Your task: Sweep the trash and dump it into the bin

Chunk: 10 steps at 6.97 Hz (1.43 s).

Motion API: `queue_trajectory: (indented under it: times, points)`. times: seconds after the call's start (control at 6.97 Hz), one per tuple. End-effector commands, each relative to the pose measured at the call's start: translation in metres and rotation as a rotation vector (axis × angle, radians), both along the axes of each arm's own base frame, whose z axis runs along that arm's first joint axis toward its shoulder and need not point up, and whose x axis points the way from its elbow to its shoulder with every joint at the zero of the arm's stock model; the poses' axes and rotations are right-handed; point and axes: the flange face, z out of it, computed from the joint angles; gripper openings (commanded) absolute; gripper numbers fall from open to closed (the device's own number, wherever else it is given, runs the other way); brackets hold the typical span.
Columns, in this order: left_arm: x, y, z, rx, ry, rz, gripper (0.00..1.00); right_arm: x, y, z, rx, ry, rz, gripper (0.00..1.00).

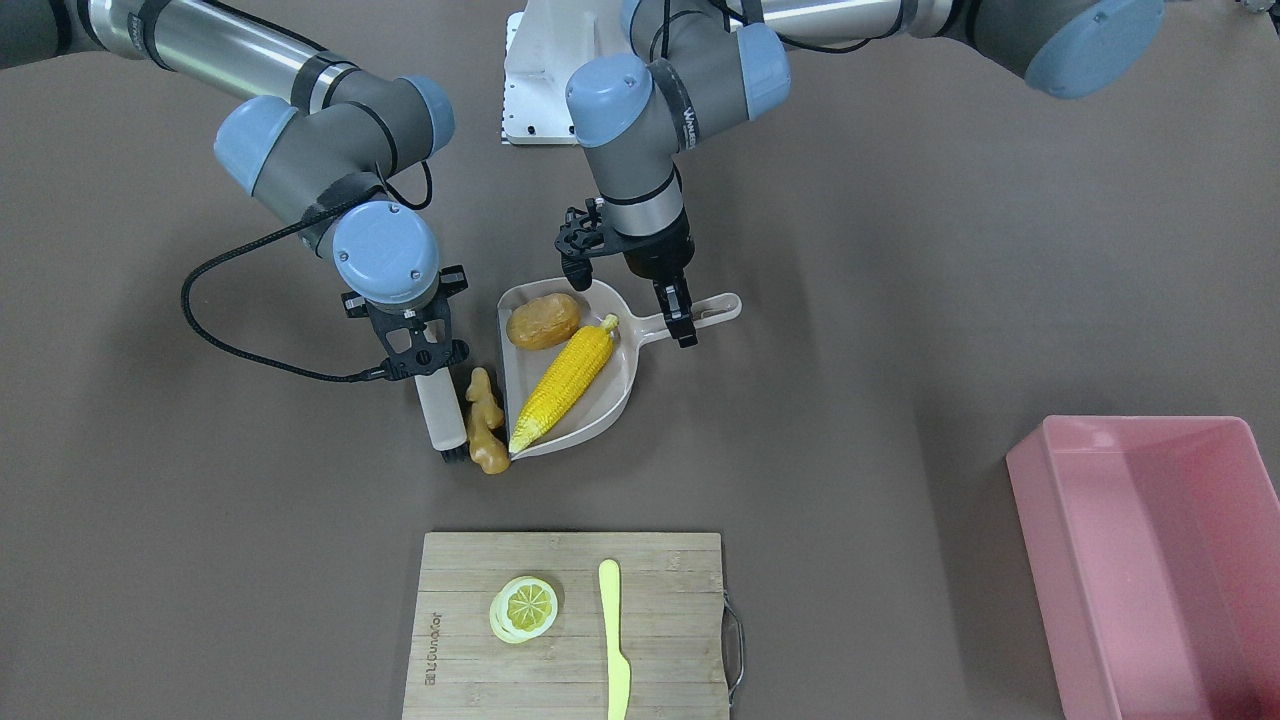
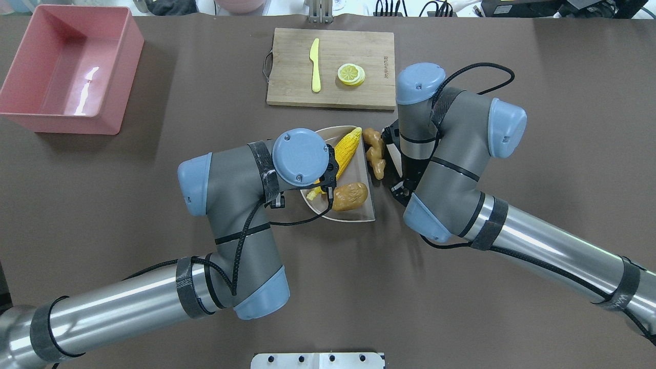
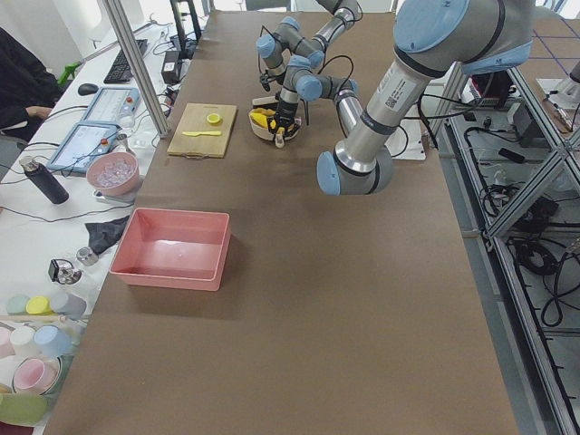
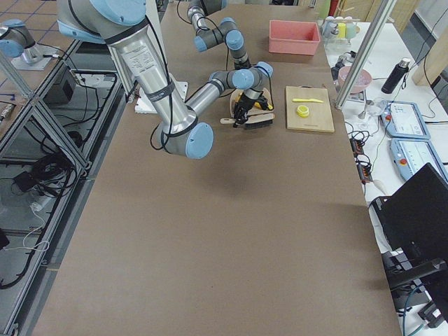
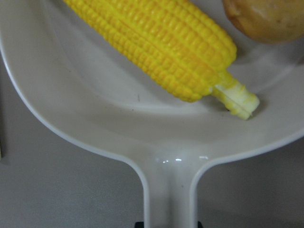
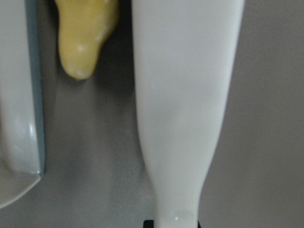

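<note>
Left arm: comes in over the counter (image 1: 900,300) and bends straight down at the wrist above the dustpan's handle.
Left hand (image 1: 680,320): pressed together on the handle of the dustpan (image 1: 612,398), one finger on each side; the wrist view shows the handle running down between them.
Right arm: folded tightly at the elbow, its wrist pointing down just off the dustpan's open lip.
Right hand (image 1: 425,365): pinching the white handle of the brush (image 1: 441,412), whose dark bristles are down at the counter beside the lip's corner.
Corn cob (image 1: 565,385): inside the dustpan, lying slantwise, its stalk end toward the handle and its tip at the open lip.
Potato (image 1: 543,320): inside the dustpan by the side wall, close beside the cob's stalk end.
Ginger root (image 1: 485,422): on the counter outside the dustpan, along the open lip, between the lip and the brush.
Bin (image 1: 1040,540): well apart from the dustpan, out beyond its handle side.
Cutting board (image 1: 570,670): near the dustpan, on the side away from the robot, carrying a lemon slice (image 1: 525,607) and a knife (image 1: 613,640).
</note>
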Motion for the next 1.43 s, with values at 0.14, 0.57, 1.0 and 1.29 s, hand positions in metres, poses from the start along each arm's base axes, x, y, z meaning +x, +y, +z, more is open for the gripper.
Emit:
queue_trajectory:
  times: [0.14,0.57,1.0,1.29]
  points:
    - [0.000,-0.002,-0.002,0.017,-0.005,-0.013,0.00,-0.009,0.008,-0.010,0.005,-0.010,-0.012,0.00]
    - [0.002,-0.005,0.001,0.026,-0.017,-0.023,0.00,-0.022,0.017,-0.027,0.000,-0.017,-0.001,0.00]
    - [-0.001,-0.016,0.008,0.033,-0.044,-0.049,0.00,-0.018,0.021,-0.034,0.006,-0.033,-0.004,0.00]
    - [-0.011,-0.029,0.006,0.031,-0.040,-0.075,0.00,-0.010,0.027,-0.036,0.011,-0.043,-0.004,0.00]
